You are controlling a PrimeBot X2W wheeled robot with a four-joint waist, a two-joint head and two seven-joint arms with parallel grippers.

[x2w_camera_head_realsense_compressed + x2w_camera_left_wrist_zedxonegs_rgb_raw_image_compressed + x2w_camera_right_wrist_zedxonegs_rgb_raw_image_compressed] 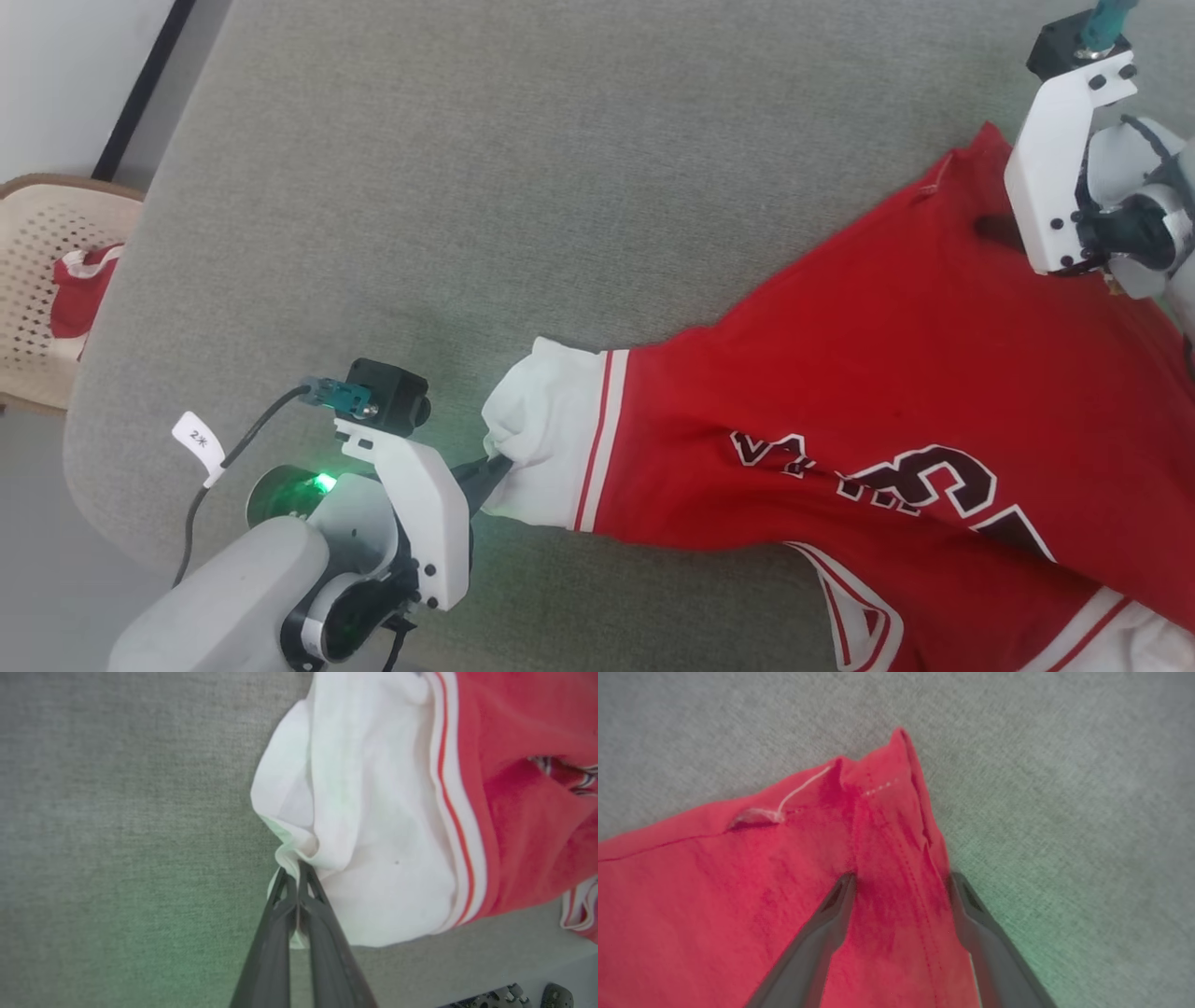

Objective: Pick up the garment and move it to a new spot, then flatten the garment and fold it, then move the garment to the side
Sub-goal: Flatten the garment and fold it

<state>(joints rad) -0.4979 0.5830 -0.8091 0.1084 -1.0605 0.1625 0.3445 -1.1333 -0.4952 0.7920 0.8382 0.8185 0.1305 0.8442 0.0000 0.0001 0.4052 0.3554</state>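
The garment [868, 392], a red shirt with white sleeves and black lettering, lies spread across the grey surface from the middle to the right edge of the head view. My left gripper [499, 464] is shut on the cuff of its white sleeve [373, 835], which bunches at the closed fingertips [295, 877]. At the far right my right gripper [901, 882] stands open over the garment's red hem corner [887, 812], one finger on the cloth and one at its edge. In the head view its white wrist mount [1064, 159] hides the fingers.
A grey padded surface [485, 205] holds everything, with bare room to the left and behind the garment. A cream perforated basket [37, 280] with red cloth inside stands off the left edge. A dark strip runs along the wall at upper left.
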